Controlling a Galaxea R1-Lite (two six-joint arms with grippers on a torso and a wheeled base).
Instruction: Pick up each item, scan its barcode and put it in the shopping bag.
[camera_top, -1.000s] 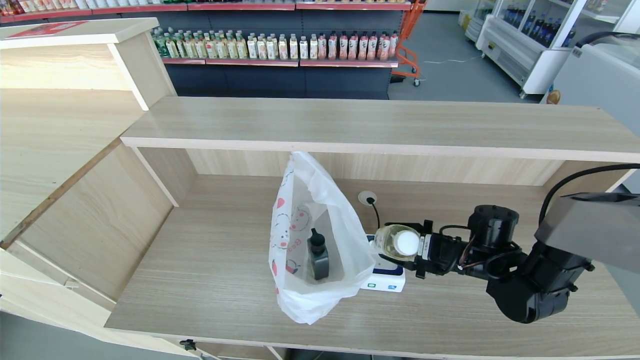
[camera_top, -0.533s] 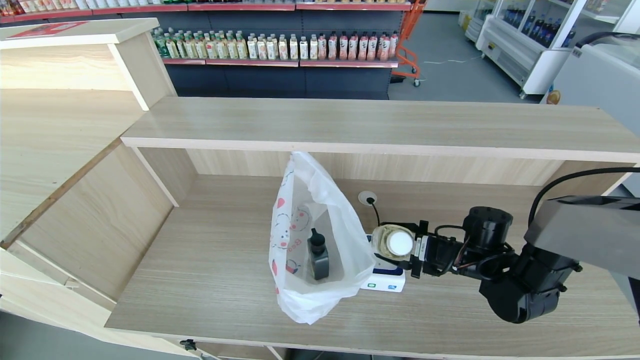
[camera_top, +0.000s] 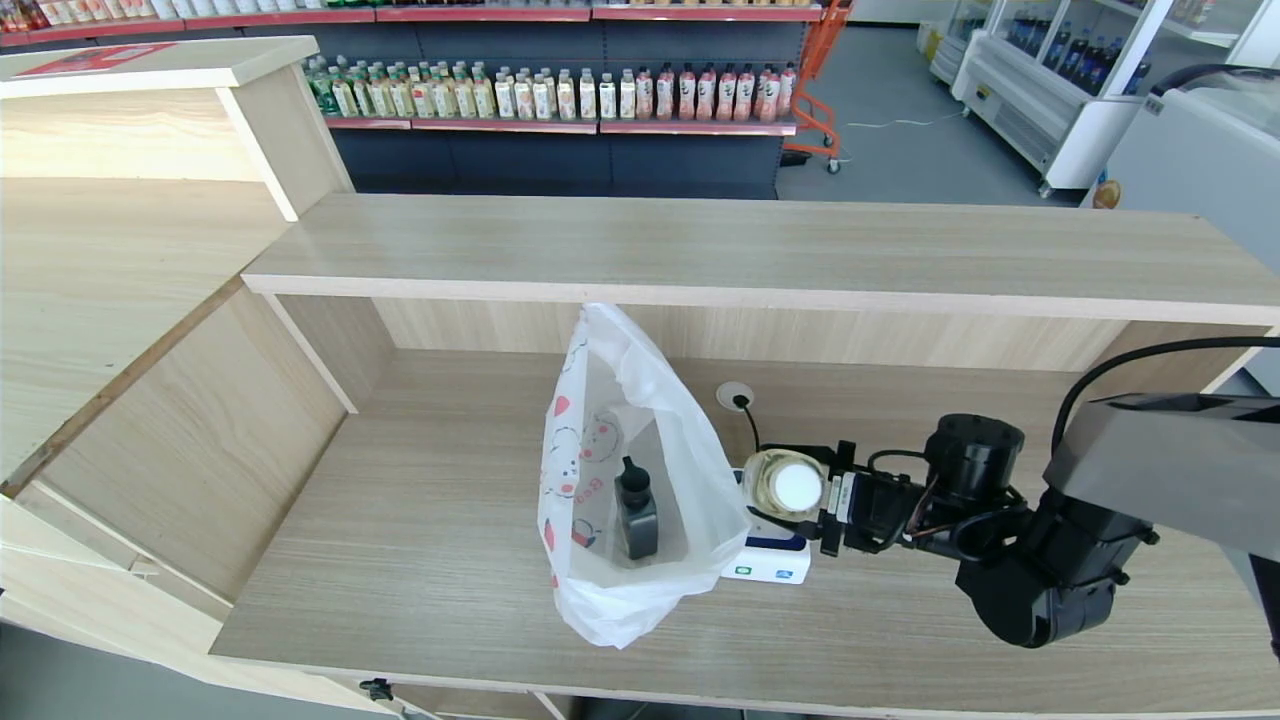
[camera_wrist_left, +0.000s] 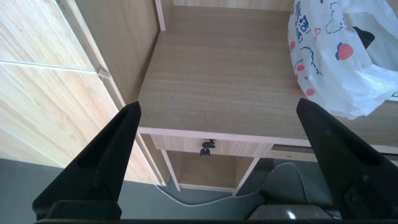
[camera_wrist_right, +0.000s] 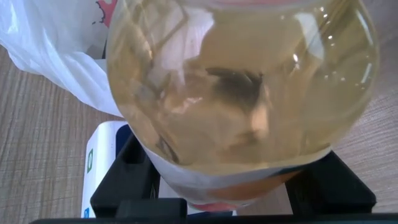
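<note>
Head view first: caught the right tool (camera_top: 786, 486) clamped round a clear bottle (camera_top: 798, 487) of yellowish liquid, white cap pointing up at the camera, held right over the little white-and-blue scanner (camera_top: 768, 562) on the desk (camera_top: 420, 560). Found the scanner sitting just beside the white shopping bag (camera_top: 600, 595), on its right side, touching or near enough, couldn't tell which. Noticed a dark bottle (camera_top: 635, 515) standing upright inside the bag, bag mouth gaping upward. Traced a black cable (camera_top: 750, 428) from the scanner back to a round hole in the desk. Over in the right wrist view, got the bottle's rounded body close up, scanner and bag plastic below it. Left wrist view: saw the left tool (camera_wrist_left: 219, 107) spread wide over the desk's near edge, well apart from the bag.
</note>
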